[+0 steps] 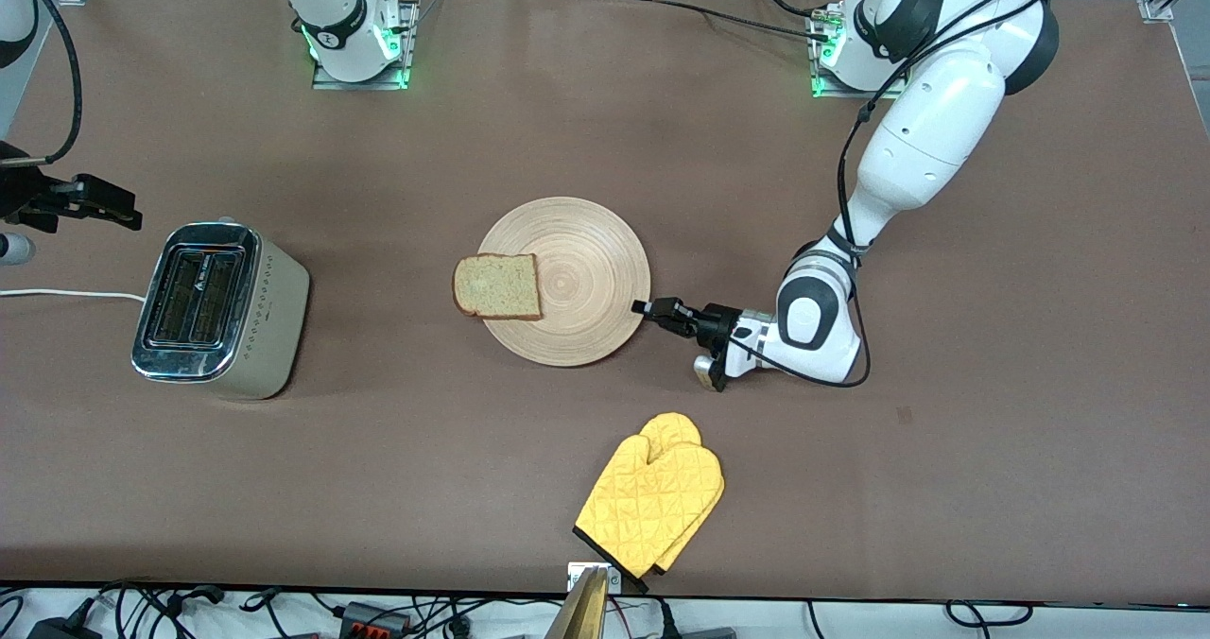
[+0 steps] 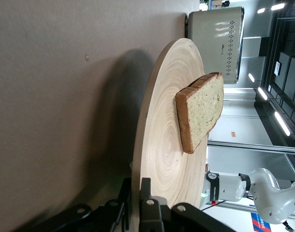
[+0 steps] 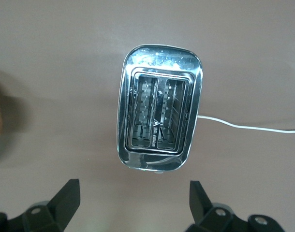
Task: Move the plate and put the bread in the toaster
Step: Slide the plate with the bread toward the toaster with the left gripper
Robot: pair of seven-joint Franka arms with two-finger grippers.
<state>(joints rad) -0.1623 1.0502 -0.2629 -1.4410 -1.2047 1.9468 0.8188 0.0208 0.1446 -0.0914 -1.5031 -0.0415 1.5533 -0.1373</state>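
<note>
Left hand [image 1: 645, 309] clamped on plate [image 1: 579, 242] rim

I work in a robotics lab, not a kitchen. My two white arm bases [image 1: 354, 39] are bolted to metal plates with green status lights along the top edge of the front view, on a wide brown matte table [image 1: 993, 450]. Black cables and power adapters [image 1: 369, 615] trail along the bottom edge, and aluminium frame corners [image 1: 1167, 1] sit at the upper corners. In my left wrist view, strips of ceiling lights [image 2: 281, 123] and glass partitions show at the right edge, with another white robot arm [image 2: 263, 191] standing lower right.
</note>
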